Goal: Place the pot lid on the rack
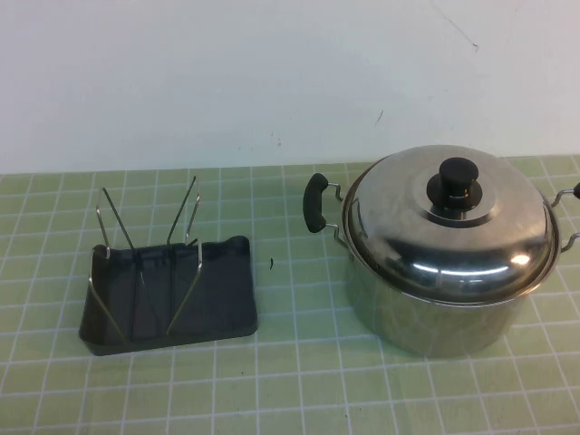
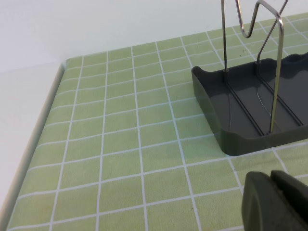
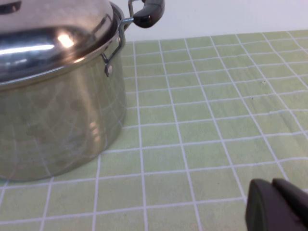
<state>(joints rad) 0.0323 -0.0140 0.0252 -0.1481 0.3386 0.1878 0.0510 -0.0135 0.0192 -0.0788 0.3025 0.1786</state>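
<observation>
The shiny domed pot lid [image 1: 453,231] with a black knob [image 1: 458,177] sits on the steel pot [image 1: 430,313] at the right of the table; it also shows in the right wrist view [image 3: 48,33]. The dark grey rack [image 1: 177,294] with wire prongs [image 1: 186,222] stands at the left; it also shows in the left wrist view [image 2: 250,110]. My left gripper [image 2: 272,199] is shut and empty, low over the cloth beside the rack. My right gripper [image 3: 274,204] is shut and empty, low beside the pot. Neither gripper shows in the high view.
The pot has black side handles [image 1: 314,202]. A green checked cloth [image 1: 299,362] covers the table. The table's edge [image 2: 33,144] runs well clear of the rack's outer side. A white wall stands behind.
</observation>
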